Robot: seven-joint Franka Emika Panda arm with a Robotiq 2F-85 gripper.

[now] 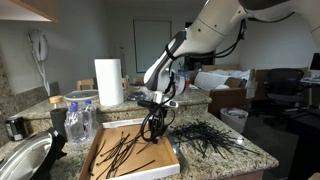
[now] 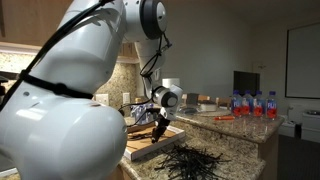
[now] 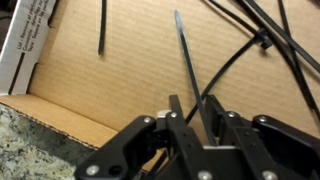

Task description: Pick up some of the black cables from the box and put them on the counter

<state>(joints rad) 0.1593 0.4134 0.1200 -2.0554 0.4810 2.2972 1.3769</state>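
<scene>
Wrist view: gripper nearly closed around one of the black cables above the box; grip unconfirmed. It should squeeze fully before lifting.

glossy white arm, black jaws

**Background Items, Kitchen and Office Area**

A white paper towel roll is stood upright left of centre. A round metal pot lid is seen at lower left, with clear plastic bottles near it. A wall phone is mounted at upper left. Red-labelled water bottles are lined up at right, with a dark monitor set behind them.
</scene>
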